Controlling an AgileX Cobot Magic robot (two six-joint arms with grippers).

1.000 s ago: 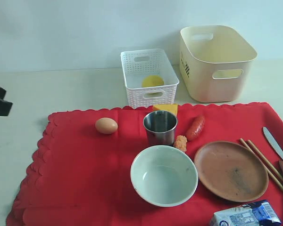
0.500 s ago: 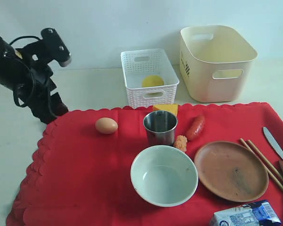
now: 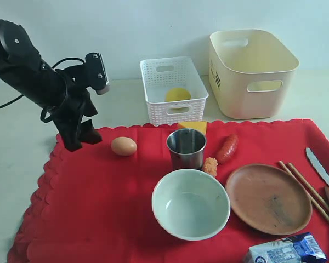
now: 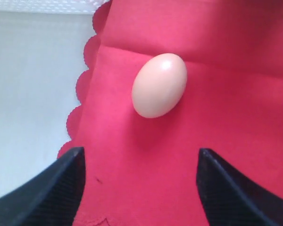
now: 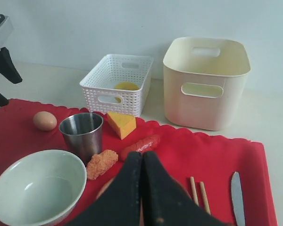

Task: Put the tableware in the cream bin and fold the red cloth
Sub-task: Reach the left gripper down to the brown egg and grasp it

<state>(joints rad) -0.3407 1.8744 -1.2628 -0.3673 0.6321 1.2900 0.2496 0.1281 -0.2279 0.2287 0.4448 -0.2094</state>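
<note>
Pale table (image 3: 22,181), white wall behind. Left end effector (image 4: 139,159) hangs wide open and empty just short of the egg (image 4: 159,84), near the red cloth's (image 3: 98,208) scalloped edge, seemingly lined up to clear food first. Its black arm (image 3: 38,76) reaches in from the left, wrist bent steeply down. Bowl (image 3: 191,204), cup (image 3: 186,148), plate (image 3: 268,198), chopsticks (image 3: 304,189) and knife (image 3: 321,167) lie on the cloth, none in the cream bin (image 3: 252,96) behind. Right end effector (image 5: 141,188) is pinched shut, holding nothing.

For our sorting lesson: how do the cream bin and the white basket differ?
The bin is taller and larger than the basket. The bin's walls are smooth, solid cream; the basket's are white lattice. The basket holds a yellow item; nothing shows inside the bin. Both are open-topped with handle cut-outs.
</note>
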